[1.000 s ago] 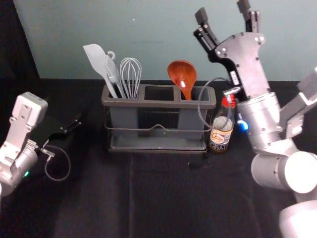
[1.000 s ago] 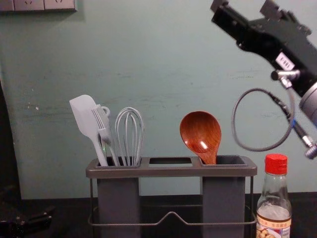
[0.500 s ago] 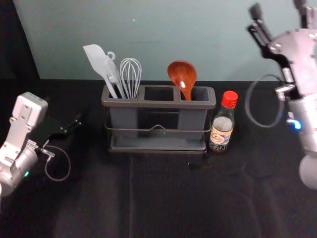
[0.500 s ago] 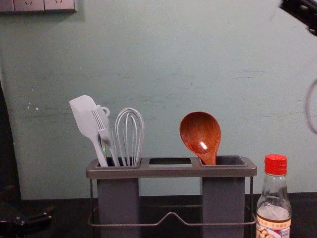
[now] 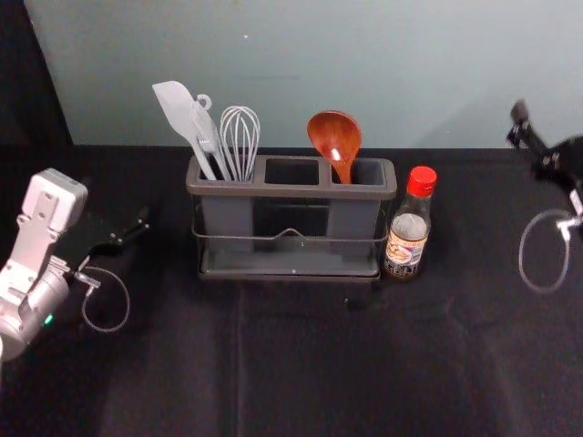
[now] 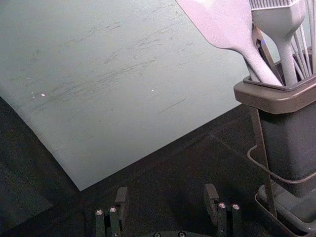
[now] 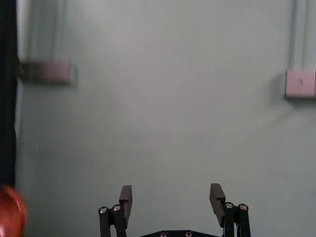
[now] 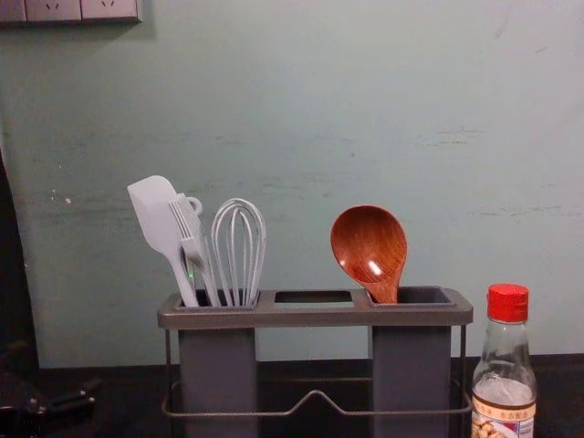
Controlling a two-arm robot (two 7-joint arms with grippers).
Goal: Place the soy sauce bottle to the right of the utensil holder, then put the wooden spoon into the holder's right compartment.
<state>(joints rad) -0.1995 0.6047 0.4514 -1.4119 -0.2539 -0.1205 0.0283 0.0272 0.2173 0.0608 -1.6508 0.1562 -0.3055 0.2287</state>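
Observation:
The wooden spoon (image 5: 334, 141) stands bowl-up in the right compartment of the utensil holder (image 5: 288, 191). Just right of the holder the soy sauce bottle (image 5: 409, 228) is upright, its red cap on. My right gripper (image 5: 521, 123) is at the head view's right edge, well away from the bottle; in the right wrist view the right gripper (image 7: 171, 197) is open with nothing between its fingers, and part of the spoon (image 7: 11, 212) shows. My left gripper (image 5: 144, 223) is parked left of the holder; in the left wrist view the left gripper (image 6: 166, 197) is open and empty.
In the holder's left compartment stand a grey spatula (image 5: 185, 118), a brush (image 8: 189, 228) and a whisk (image 5: 240, 141). The black-covered table (image 5: 301, 364) stretches in front of them, and a greenish wall (image 5: 301, 73) rises behind.
My right arm has swung off to the right, away from above the bottle, and has left the chest view. Spoon, bottle, holder and left arm have stayed put.

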